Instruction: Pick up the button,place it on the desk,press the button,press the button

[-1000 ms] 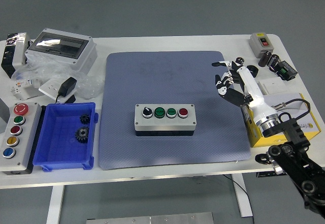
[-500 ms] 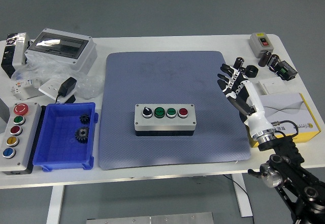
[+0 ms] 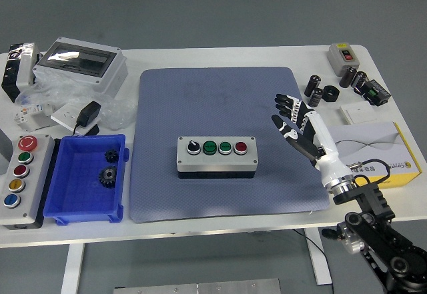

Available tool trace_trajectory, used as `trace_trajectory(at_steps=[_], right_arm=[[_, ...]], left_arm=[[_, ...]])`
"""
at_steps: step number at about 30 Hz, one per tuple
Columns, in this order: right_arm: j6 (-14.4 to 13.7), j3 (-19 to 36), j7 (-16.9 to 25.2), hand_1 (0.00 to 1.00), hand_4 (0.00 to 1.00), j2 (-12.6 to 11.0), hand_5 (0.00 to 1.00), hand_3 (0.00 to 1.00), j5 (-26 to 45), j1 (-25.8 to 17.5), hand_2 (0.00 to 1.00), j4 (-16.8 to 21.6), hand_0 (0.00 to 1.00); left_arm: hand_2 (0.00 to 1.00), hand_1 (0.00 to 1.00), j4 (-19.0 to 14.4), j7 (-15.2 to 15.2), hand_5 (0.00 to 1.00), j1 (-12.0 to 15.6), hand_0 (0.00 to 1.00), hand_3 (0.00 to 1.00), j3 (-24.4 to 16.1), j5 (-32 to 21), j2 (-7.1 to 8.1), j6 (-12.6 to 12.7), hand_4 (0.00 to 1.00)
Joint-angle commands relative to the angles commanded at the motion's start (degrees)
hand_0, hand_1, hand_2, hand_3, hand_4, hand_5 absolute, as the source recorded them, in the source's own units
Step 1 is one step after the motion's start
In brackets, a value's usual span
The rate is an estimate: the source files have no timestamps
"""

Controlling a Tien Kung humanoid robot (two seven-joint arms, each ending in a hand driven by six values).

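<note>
**Head view: open right hand over the mat, right of the button box**

The left arm is out of sight, and the right arm runs off the lower right corner. The right hand (image 3: 295, 126) hangs over the right part of the grey mat (image 3: 220, 94) with fingers spread, holding and touching nothing. The button box (image 3: 216, 157) sits flat mid-mat, well left of the fingertips. Bare mat lies between them. A yellow box (image 3: 393, 167) lies just right of the wrist, near the table (image 3: 267, 54) edge.
</note>
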Motion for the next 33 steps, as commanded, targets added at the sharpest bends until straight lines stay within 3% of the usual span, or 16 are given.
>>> trace_trajectory(at_steps=[6,16,33], right_arm=[[-2.14,-1.32,-1.53,0.874,0.904,-0.72,0.482,0.918,-6.09,0.85,0.907,0.41,0.87],[-2.2,-0.91,-2.84,0.885,0.907,-0.58,0.463,0.94,-9.77,-0.12,0.92,1.42,0.881],[-1.04,2.8,-2.94,0.886,0.926,0.43,0.48,0.949,-9.71,-0.75,0.926,3.0,0.878]], left_arm=[[0.613,0.658,0.0,-0.24,0.288,-0.48,0.618,0.711,1.09,-1.95,-0.21,0.25,0.711],[0.614,0.658,0.0,-0.57,0.292,-1.8,0.619,0.712,5.21,-8.86,0.59,1.06,0.713],[0.615,0.659,0.0,0.21,0.293,-3.52,0.62,0.71,6.05,-8.0,1.53,0.74,0.713]])
